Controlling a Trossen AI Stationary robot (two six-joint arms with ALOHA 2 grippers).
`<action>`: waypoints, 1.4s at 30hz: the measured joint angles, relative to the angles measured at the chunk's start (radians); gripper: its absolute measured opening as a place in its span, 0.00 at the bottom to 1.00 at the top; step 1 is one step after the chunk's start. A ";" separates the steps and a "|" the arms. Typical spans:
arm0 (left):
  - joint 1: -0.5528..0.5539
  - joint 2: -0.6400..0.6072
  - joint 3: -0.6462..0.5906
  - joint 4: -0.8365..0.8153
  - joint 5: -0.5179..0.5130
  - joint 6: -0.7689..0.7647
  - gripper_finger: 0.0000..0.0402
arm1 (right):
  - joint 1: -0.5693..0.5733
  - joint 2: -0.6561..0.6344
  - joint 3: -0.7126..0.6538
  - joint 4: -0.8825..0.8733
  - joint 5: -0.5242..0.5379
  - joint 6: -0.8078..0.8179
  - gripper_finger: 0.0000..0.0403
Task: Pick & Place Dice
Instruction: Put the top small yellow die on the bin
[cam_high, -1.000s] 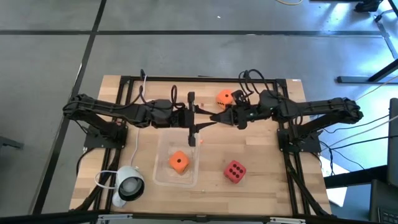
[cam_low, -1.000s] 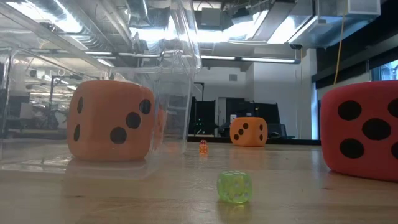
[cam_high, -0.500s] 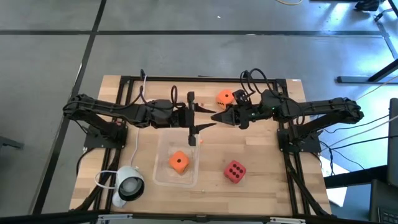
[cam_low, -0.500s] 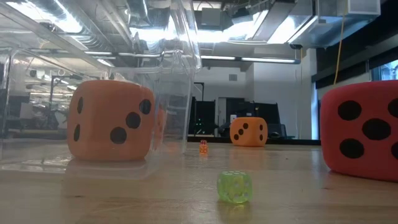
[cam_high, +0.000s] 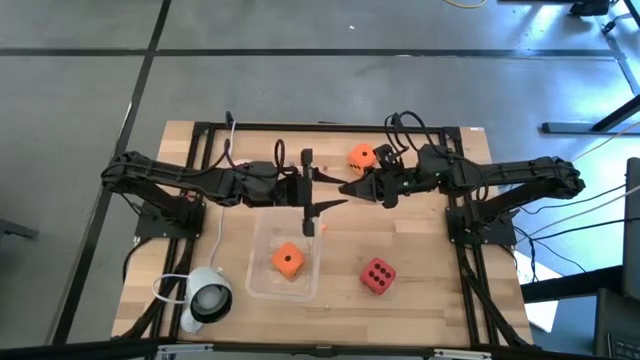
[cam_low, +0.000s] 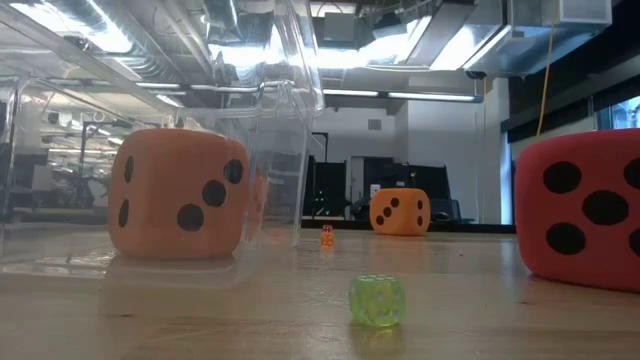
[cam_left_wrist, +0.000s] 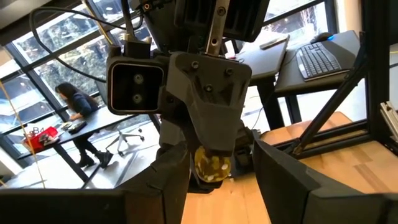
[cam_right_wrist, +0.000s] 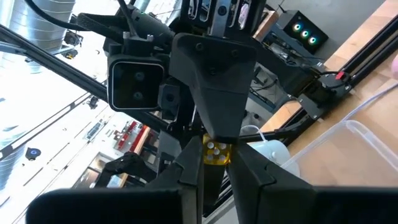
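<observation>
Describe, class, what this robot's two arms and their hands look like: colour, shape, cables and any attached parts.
Both arms are dark, slim and jointed. The left arm and right arm carry looping black cables near the wrists. Each ends in a two-fingered hand, left hand and right hand, with angular, tapering dark fingers. A boxy black camera module with two lenses sits beside the left wrist, bolted on with visible screws.

Your high view is evenly lit and sharp, with only soft, short shadows under the arms on the table (cam_high: 420, 250). In the low view, ceiling lights (cam_low: 380, 50) blow out to white glare, and the clear container (cam_low: 270, 120) close to your lens warps what's behind it. Both wrist views face bright backgrounds (cam_left_wrist: 68, 81); dark parts read as silhouettes, near fingers soft.
</observation>
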 joint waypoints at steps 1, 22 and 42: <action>0.000 0.000 0.000 0.000 0.000 0.000 0.42 | 0.000 0.000 0.000 0.000 0.002 0.000 0.12; 0.000 -0.002 0.000 -0.005 -0.001 0.016 0.06 | 0.000 0.000 0.000 -0.019 -0.009 0.009 0.12; 0.000 -0.003 0.003 0.010 -0.025 0.031 0.04 | 0.000 0.002 0.000 0.004 0.003 0.011 0.45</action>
